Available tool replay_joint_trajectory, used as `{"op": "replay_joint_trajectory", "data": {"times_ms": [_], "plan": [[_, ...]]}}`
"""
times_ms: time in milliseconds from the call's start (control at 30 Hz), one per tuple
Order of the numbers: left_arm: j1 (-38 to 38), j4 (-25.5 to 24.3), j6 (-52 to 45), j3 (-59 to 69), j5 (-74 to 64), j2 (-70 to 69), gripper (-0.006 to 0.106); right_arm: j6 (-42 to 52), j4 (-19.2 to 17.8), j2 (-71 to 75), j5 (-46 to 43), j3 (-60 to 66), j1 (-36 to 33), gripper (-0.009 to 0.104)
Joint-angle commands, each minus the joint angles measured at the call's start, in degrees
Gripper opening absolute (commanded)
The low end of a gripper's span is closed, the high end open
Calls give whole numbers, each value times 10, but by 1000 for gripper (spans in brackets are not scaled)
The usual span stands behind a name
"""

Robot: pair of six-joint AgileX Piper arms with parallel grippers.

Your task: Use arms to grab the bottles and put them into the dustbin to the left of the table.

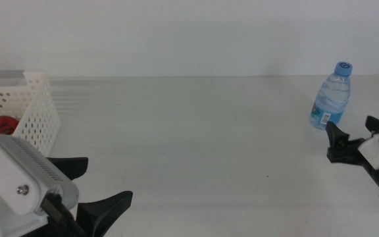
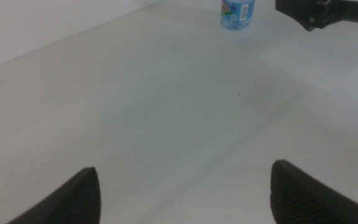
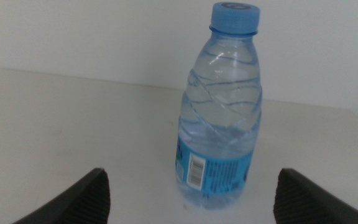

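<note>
The small clear water bottle (image 1: 332, 95) with blue cap and label stands upright at the table's far right. My right gripper (image 1: 354, 130) is open just in front of it, jaws apart and not touching it. In the right wrist view the bottle (image 3: 222, 112) stands between and beyond the right gripper's (image 3: 191, 177) spread jaws. My left gripper (image 1: 101, 187) is open and empty at the bottom left, next to the dustbin (image 1: 35, 108). Something red (image 1: 4, 125), seemingly the slim red can, lies inside the dustbin. The yellow-drink bottle is out of view.
The white-grey table (image 1: 189, 138) stretches wide between the two arms. The left wrist view shows the bottle's base (image 2: 237, 12) and the right gripper (image 2: 316, 14) far across the table (image 2: 166, 99). A white wall stands behind.
</note>
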State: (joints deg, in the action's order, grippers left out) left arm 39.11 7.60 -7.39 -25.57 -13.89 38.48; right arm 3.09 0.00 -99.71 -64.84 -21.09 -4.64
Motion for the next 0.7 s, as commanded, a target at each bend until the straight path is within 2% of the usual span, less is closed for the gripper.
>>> {"op": "replay_joint_trajectory", "data": {"times_ms": [0,367,667], "plan": [[3,3,6,-16,40,-2,90,2,0,-3,-56,-35,3,77],[3,3,6,-16,40,-2,90,2,0,-81,-40,-152,4,77],[3,3,6,-16,40,-2,90,22,46,-133,14,-221,4,77]]}}
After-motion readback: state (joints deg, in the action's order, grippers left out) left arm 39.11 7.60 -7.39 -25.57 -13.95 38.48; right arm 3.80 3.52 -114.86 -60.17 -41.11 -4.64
